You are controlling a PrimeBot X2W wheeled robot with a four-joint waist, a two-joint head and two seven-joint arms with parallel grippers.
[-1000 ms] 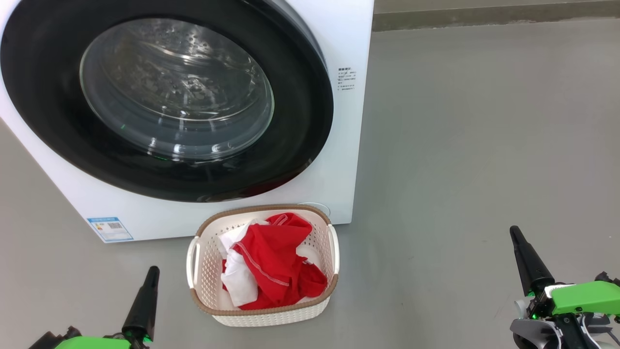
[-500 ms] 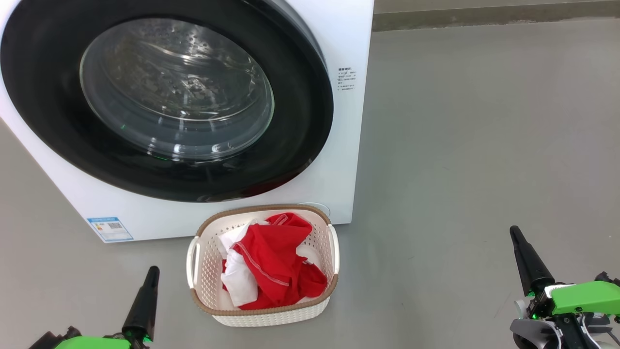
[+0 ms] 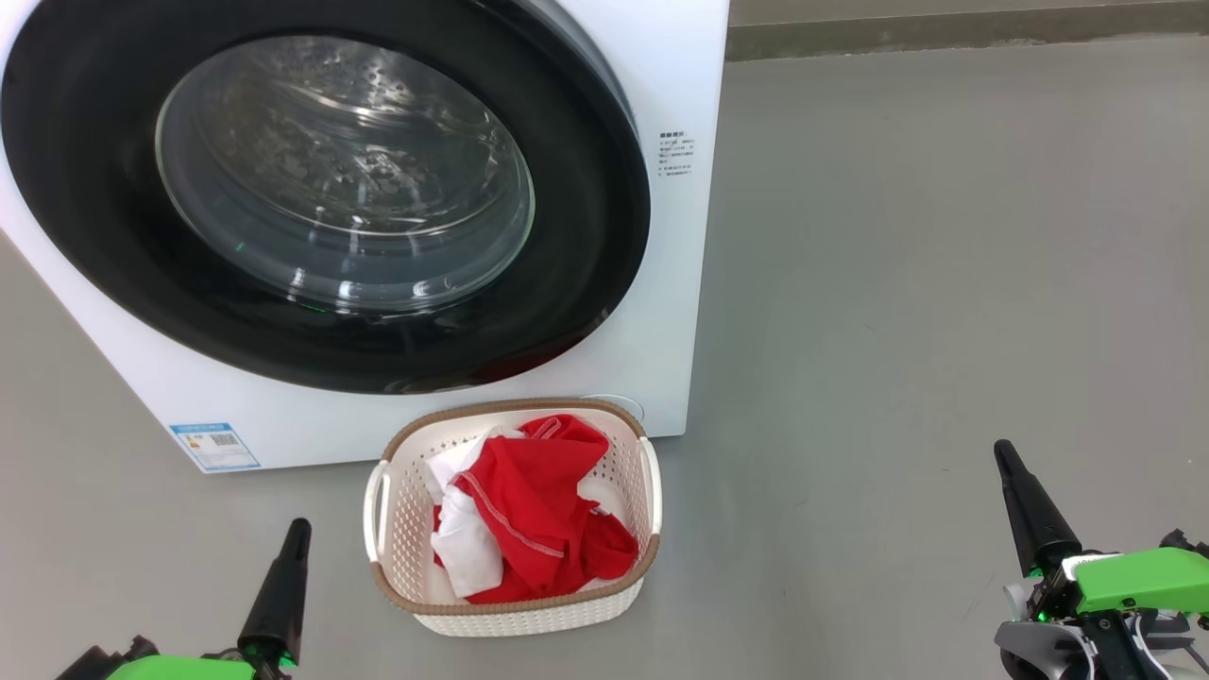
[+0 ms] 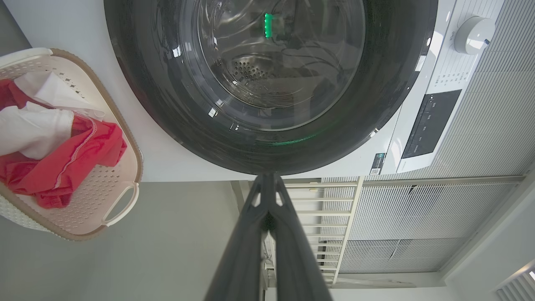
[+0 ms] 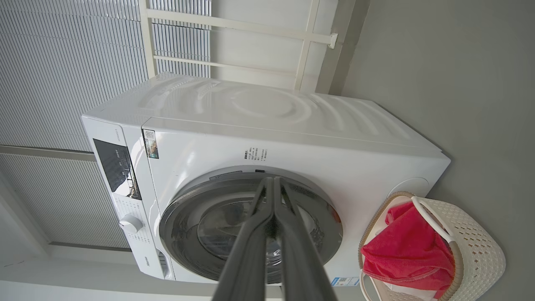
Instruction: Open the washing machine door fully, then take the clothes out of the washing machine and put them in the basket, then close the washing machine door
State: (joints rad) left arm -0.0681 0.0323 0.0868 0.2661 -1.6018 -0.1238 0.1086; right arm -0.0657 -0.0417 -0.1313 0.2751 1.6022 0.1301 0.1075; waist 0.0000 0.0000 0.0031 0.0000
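Well, a smooth grey floor [image 3: 897, 283] spreads all around me, and pale slatted wall panels [image 5: 62, 62] with a white rail frame [image 5: 234, 25] stand behind the washing machine [image 3: 675, 312]. In my head view the machine sits at eleven o'clock, its washing machine door [image 3: 586, 236] lying closed against the front. The basket [image 3: 515, 614] rests on the floor at six o'clock, just before the machine, with the clothes [image 3: 534, 529] heaped inside it. My left claw [image 3: 298, 529] at seven o'clock and my right claw [image 3: 1001, 451] at four o'clock are both clenched on nothing, apart from the basket. Compared with a second ago, nothing has shifted.
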